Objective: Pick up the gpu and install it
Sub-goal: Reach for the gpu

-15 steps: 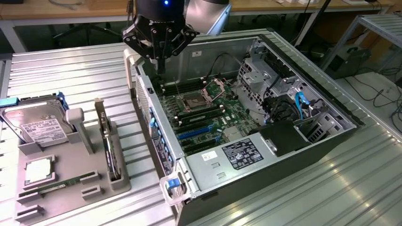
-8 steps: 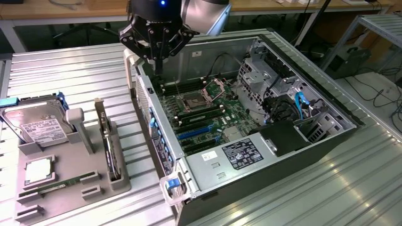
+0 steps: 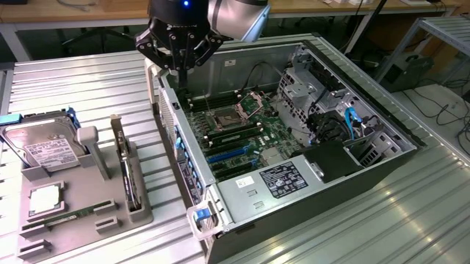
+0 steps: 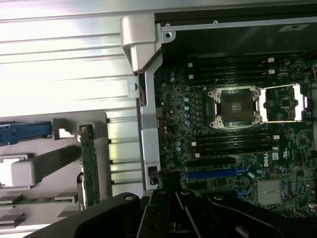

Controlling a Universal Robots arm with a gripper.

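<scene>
In the exterior view the gripper (image 3: pixel 180 77) hung over the open computer case (image 3: pixel 235 63), at its wall on the exterior view's left, fingers pressed together on nothing. The gpu (image 3: pixel 126 170) stood on edge in the grey holder (image 3: pixel 79 187) beside the hard drive (image 3: pixel 44 146) — well apart, labels unreadable. The wrist view looked down on the motherboard (image 4: pixel 223 148), its bare CPU socket (image 4: pixel 235 106) and blue slots (image 4: pixel 218 173) — the case's metal edge (image 4: pixel 148 124) lay between them and the gpu.

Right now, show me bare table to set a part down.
Bare ribbed metal tabletop lies beyond the grey holder tray, up to the open metal computer case; another bare stretch lies at the exterior view's right of the case. Crowded: the tray, with the boxy silver hard drive and the upright green gpu card, and the case interior.
</scene>
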